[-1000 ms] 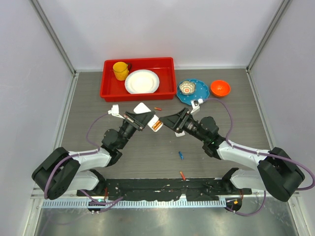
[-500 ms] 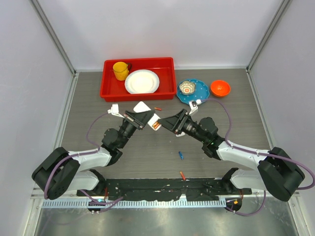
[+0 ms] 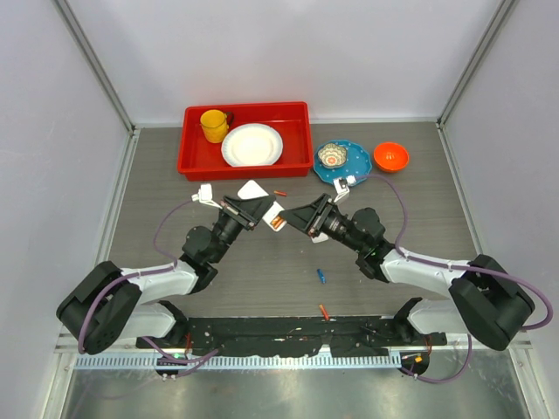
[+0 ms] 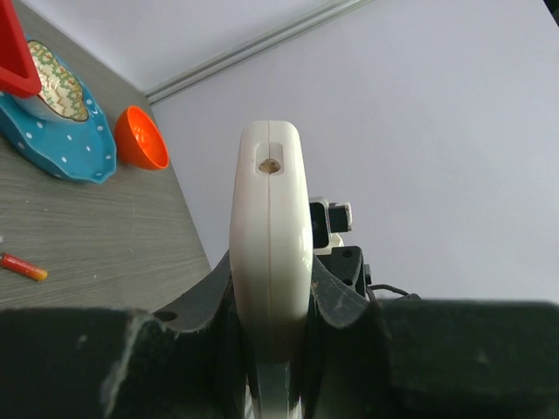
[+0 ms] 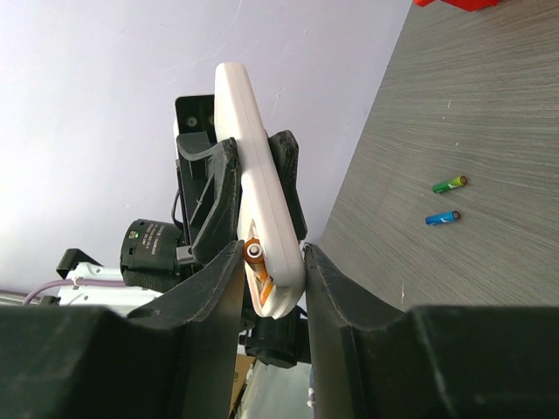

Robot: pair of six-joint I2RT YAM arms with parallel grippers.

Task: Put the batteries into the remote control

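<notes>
Top view: the remote control (image 3: 276, 220) is held off the table at mid-scene, clamped in the left gripper (image 3: 265, 212). The right gripper (image 3: 295, 218) is set against its far side. A blue battery (image 3: 321, 276), a red battery (image 3: 324, 311) and a loose orange battery (image 3: 280, 191) are left on the table (image 3: 175, 253), well apart.

Left wrist: the remote control (image 4: 269, 253) is seen edge-on and upright, pinched between the left fingers, with the loose orange battery (image 4: 22, 267) lying below on the table.

Right wrist: a seated battery (image 5: 254, 262) is seen in the open bay at the remote's end, bracketed by the right fingers (image 5: 214, 297). Whether it is pressed or only straddled cannot be told.

Step judged: the battery is being pushed home. The squeeze should be made slowly and square to the bay, with the finger kept on the battery's body, not its tip, and the left clamp kept firm so the handset is not twisted. Polarity cannot be read here.
</notes>
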